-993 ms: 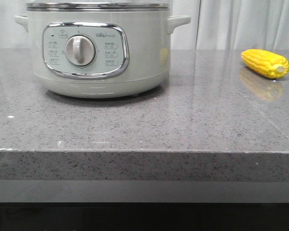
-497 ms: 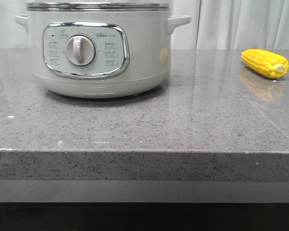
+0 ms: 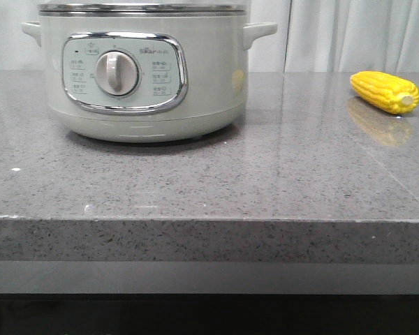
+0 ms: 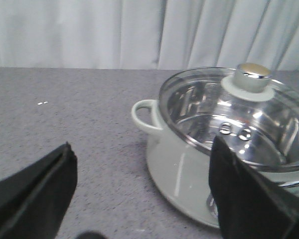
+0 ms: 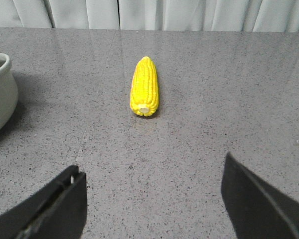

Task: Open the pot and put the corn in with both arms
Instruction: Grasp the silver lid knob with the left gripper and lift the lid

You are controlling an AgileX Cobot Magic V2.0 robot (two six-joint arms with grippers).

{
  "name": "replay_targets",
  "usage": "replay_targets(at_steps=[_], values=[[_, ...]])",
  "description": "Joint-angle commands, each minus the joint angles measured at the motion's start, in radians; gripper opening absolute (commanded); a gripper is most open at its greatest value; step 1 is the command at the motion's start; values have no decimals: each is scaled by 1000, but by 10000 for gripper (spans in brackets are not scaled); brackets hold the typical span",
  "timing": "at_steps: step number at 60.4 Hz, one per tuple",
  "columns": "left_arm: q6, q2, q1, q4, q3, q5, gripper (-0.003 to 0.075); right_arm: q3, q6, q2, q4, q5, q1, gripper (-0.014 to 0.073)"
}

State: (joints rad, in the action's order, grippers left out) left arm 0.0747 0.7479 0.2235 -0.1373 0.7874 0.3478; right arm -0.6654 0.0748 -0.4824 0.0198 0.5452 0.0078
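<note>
While the pot [image 3: 140, 70] sits closed on the left of the grey surface [image 3: 265, 181], its glass lid [image 4: 239, 114] with a chrome knob [image 4: 252, 75] in place, the task looks to be at its very start: neither thing is touched. The corn [image 3: 385, 91] lies on its side well apart to the right, stub end toward the robot. The left claw [image 4: 139, 199] hangs with fingers spread wide, near the pot and short of the knob; the right claw [image 5: 149, 199], likewise spread, faces the corn [image 5: 145, 86] from a little way off. Next, the left arm would likely need to centre over the knob and close on it, while the right lines up across the cob's width.
</note>
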Motion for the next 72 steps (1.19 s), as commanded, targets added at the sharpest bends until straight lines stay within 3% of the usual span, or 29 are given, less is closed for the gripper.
replay_targets(at_steps=[1, 16, 35, 53, 72], values=[[1, 75, 67, -13, 81, -111, 545, -25, -8, -13, 1, -71, -4, 577], [1, 343, 206, -13, 274, -168, 545, -25, -8, -13, 1, -76, -4, 577], [1, 605, 271, -18, 528, -168, 545, -25, -8, -13, 1, -78, -4, 577], [1, 797, 269, -19, 722, -168, 545, -25, -8, -13, 1, -78, -4, 577], [1, 872, 252, -29, 752, -152, 545, -25, -8, -13, 1, -78, -4, 577]])
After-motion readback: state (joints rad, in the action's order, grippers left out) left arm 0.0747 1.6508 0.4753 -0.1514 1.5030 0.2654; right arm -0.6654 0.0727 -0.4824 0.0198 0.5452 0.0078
